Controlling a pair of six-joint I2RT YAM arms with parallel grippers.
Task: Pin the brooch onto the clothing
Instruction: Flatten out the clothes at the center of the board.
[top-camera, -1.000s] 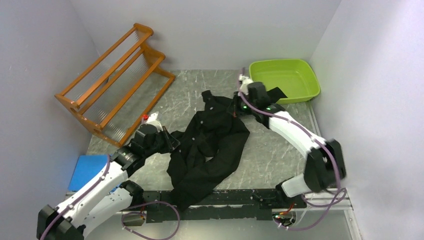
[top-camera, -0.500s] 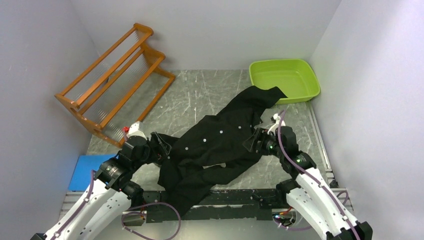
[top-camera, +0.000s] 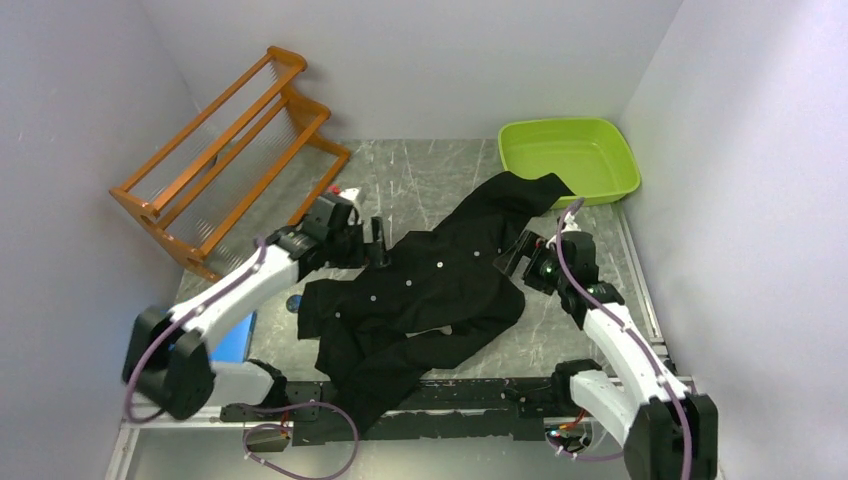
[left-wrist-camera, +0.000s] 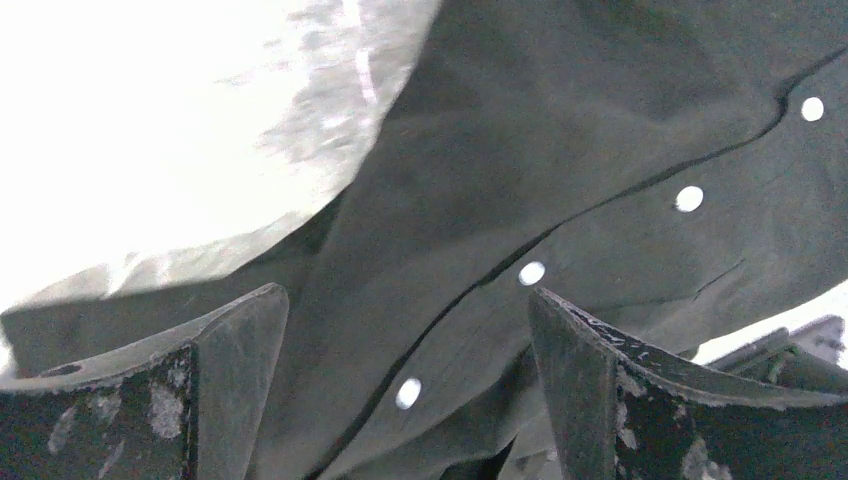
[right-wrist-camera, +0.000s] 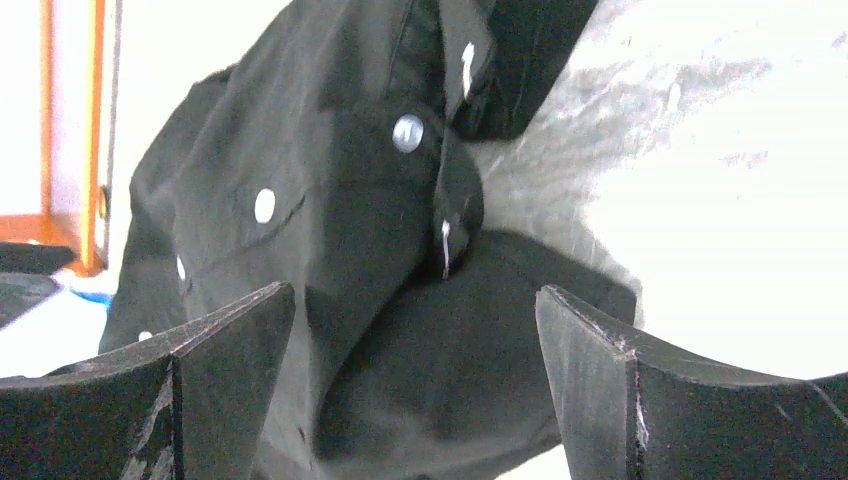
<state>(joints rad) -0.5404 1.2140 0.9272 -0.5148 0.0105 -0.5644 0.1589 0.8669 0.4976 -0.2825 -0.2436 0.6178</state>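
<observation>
The clothing (top-camera: 440, 280), a black button-up shirt with small pale buttons, lies spread diagonally across the table, one end reaching toward the green tub. My left gripper (top-camera: 378, 243) hovers at the shirt's upper left edge, open, with nothing between its fingers. In the left wrist view the button placket (left-wrist-camera: 532, 272) runs under the open left gripper (left-wrist-camera: 405, 293). My right gripper (top-camera: 515, 258) is open at the shirt's right edge. The right wrist view shows the shirt (right-wrist-camera: 340, 200) just beyond the open right gripper (right-wrist-camera: 415, 292). The brooch does not show in any view.
An orange wooden rack (top-camera: 230, 170) stands at the back left. A green tub (top-camera: 570, 160) sits at the back right. A blue pad (top-camera: 238, 340) lies near the left arm's base, with a small dark round thing (top-camera: 293, 300) beside the shirt's left edge.
Both grippers have opened and let go of the shirt, which now lies spread out. The left arm has swung back toward the rack; the right gripper has moved toward the front edge of the table.
</observation>
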